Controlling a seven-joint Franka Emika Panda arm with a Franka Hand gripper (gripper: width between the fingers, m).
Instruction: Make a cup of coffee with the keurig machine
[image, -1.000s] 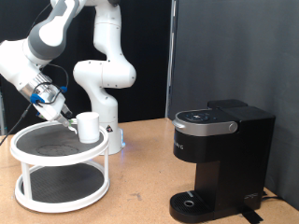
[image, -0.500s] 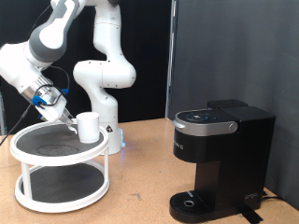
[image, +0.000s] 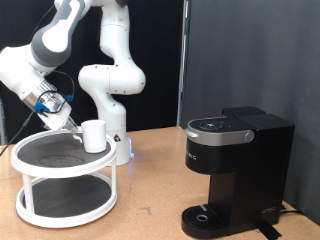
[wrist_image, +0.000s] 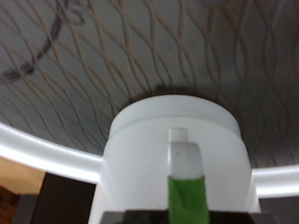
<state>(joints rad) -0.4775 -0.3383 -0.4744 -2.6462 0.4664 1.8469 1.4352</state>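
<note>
The white cup (image: 95, 135) stands upright on the top tier of a round white two-tier stand (image: 40, 168), at its edge towards the exterior view's right. My gripper (image: 73, 124) is right beside the cup on the exterior view's left, at rim height. In the wrist view the cup (wrist_image: 140, 149) sits in the lower middle of the frame, with its handle between my two fingers at the bottom edge. The black keurig machine (image: 240, 165) stands at the exterior view's right with its lid down and its round drip tray (image: 205, 215) bare.
The stand's top tier is a dark mesh surface (wrist_image: 112, 56). The robot's white base (image: 112, 95) stands behind the stand. Bare wooden tabletop (image: 150, 190) lies between the stand and the machine. A black curtain hangs behind.
</note>
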